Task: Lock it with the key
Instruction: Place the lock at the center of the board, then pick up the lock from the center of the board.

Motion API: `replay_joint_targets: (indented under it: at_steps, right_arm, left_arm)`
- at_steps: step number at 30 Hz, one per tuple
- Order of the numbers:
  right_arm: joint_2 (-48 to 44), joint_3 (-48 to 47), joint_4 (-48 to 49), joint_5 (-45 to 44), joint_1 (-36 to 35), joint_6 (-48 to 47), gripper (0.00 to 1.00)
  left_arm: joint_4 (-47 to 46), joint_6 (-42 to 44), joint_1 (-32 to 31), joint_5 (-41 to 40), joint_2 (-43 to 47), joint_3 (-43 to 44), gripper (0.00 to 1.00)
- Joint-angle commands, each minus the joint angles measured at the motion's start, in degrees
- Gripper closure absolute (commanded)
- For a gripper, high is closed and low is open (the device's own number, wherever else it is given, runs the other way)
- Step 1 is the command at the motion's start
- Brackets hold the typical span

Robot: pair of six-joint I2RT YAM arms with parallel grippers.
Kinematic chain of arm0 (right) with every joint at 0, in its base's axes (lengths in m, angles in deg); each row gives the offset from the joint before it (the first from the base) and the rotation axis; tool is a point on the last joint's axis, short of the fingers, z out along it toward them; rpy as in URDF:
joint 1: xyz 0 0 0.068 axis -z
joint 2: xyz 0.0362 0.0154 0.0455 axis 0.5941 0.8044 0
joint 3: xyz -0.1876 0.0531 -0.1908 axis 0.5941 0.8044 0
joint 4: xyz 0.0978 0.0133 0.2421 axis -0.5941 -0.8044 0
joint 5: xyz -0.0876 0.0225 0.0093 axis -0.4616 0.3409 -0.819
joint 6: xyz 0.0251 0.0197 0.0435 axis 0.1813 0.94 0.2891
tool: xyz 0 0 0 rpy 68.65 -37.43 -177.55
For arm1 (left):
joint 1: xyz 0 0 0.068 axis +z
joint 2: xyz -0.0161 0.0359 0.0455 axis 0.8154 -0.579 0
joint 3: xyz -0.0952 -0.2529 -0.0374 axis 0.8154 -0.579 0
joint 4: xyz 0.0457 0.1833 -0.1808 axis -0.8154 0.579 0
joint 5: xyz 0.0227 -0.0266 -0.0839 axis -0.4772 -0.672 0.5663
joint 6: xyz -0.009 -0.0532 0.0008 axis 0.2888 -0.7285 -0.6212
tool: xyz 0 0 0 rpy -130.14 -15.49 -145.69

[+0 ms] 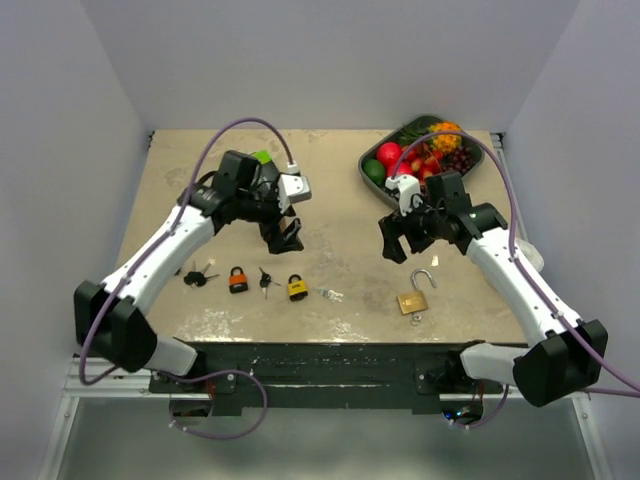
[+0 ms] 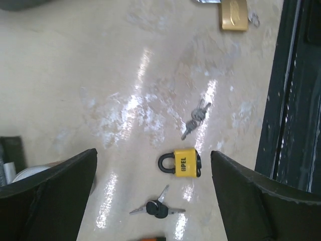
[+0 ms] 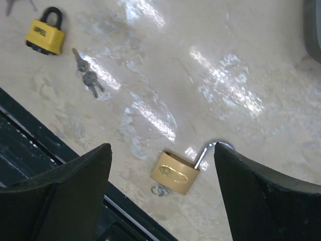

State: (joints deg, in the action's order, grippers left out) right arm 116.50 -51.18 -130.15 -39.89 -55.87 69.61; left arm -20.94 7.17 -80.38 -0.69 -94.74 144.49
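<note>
A brass padlock [image 1: 412,301] [image 3: 175,172] lies near the table's front right with its silver shackle swung open and a small key ring [image 3: 161,190] at its base. My right gripper [image 1: 401,238] [image 3: 163,150] hovers well above and behind it, open, with the lock in view between its fingers. My left gripper [image 1: 285,235] [image 2: 153,158] is open and holds nothing, above a shut yellow padlock [image 1: 297,288] [image 2: 184,163] and black-headed keys [image 1: 265,279] [image 2: 156,208]. A bunch of silver keys [image 1: 331,294] [image 2: 194,118] [image 3: 86,75] lies between the two locks.
An orange padlock [image 1: 238,279] and another set of black keys [image 1: 198,275] lie left of the yellow one. A dark tray [image 1: 410,125] of fruit stands at the back right. The table's front edge [image 3: 60,145] runs close to the brass padlock.
</note>
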Motion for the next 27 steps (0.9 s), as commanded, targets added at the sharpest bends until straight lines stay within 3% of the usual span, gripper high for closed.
replay_joint_targets:
  at_steps: [1, 7, 11, 15, 18, 23, 27]
  right_arm:
    - [0.01, -4.25, -7.38, -9.04, 0.35, 2.22, 0.12]
    - [4.57, -6.17, -6.23, -14.76, 0.61, 8.79, 0.10]
    - [7.39, -6.80, -6.40, -10.03, 0.79, 18.92, 0.09]
    - [6.34, 3.80, -8.41, -14.14, 0.79, 28.58, 0.11]
    - [2.92, 11.89, -7.82, -16.34, 0.70, 33.42, 0.03]
    - [-1.30, 15.96, -9.31, -22.55, 0.26, 38.53, 0.01]
    - [1.84, 18.42, -8.08, -24.17, 0.08, 40.20, 0.01]
  left_arm:
    - [-15.69, -16.80, 3.08, -0.76, 8.70, -7.09, 0.01]
    - [-20.45, -22.79, 6.16, -1.11, 16.09, -12.45, 0.01]
    - [-21.16, -24.64, 7.12, -0.94, 17.77, -14.91, 0.01]
    - [-20.81, -24.29, 7.30, -1.90, 19.08, -15.53, 0.01]
    - [-20.46, -24.20, 7.56, -2.52, 19.44, -15.45, 0.01]
    - [-21.77, -25.60, 7.83, -3.14, 19.70, -15.71, 0.01]
    - [-22.91, -26.75, 7.83, -2.52, 18.91, -15.45, 0.01]
